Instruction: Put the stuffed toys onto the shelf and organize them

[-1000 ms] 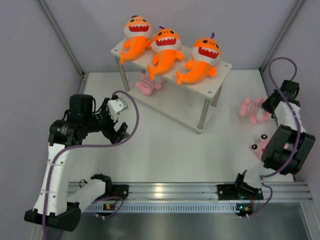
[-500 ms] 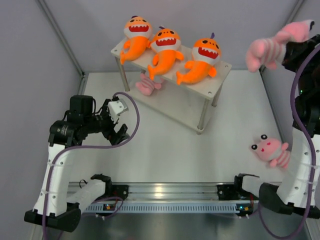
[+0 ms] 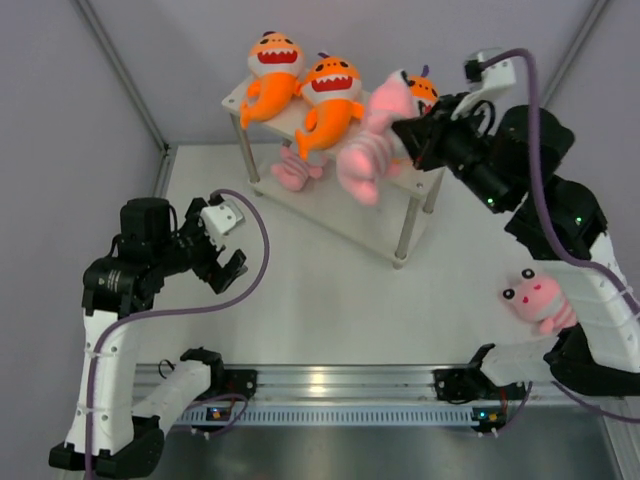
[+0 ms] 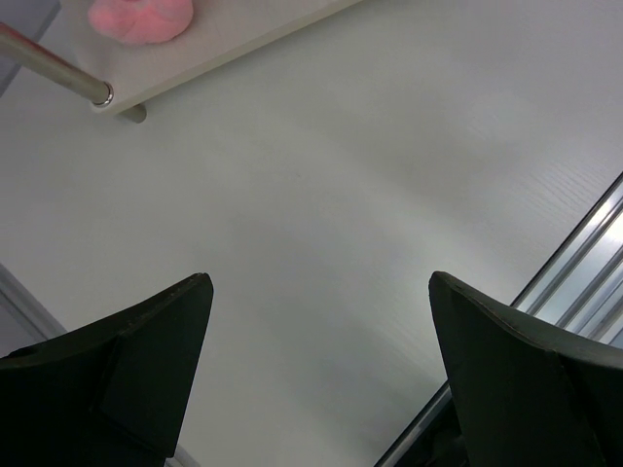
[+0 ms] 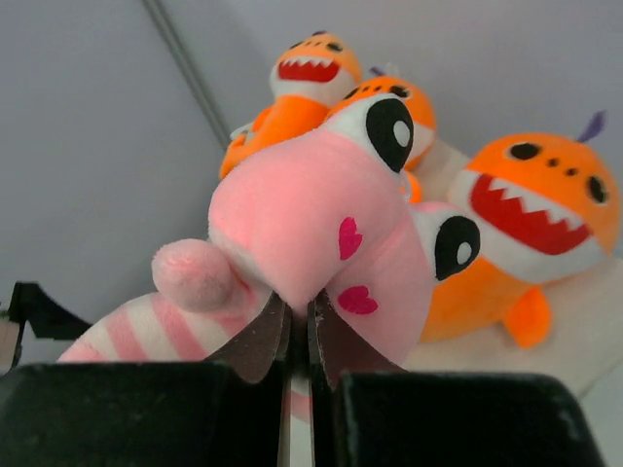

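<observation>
Two orange sharks point(image 3: 275, 70) point(image 3: 335, 95) lie on the top tier of the white shelf point(image 3: 428, 168). A third shark point(image 3: 426, 92) is partly hidden behind the pink striped plush point(image 3: 368, 140). My right gripper point(image 3: 405, 128) is shut on that plush's head and holds it in the air over the tier's right part. The right wrist view shows the gripper point(image 5: 299, 306) pinching the pink face point(image 5: 311, 224) with a shark point(image 5: 531, 214) behind. Another pink plush point(image 3: 293, 172) lies on the lower tier. A third pink one point(image 3: 540, 300) rests on the table at right. My left gripper point(image 3: 222, 262) point(image 4: 321, 292) hangs open over bare table.
A silver shelf leg point(image 4: 58, 68) and the lower-tier pink plush point(image 4: 141, 15) show at the top left of the left wrist view. The aluminium rail point(image 3: 340, 385) carrying the arm bases runs along the near edge. Grey walls close the back and sides.
My right arm has swung from the right wall to over the shelf's top tier, carrying the pink plush. The left arm has drifted slightly left, still open.
</observation>
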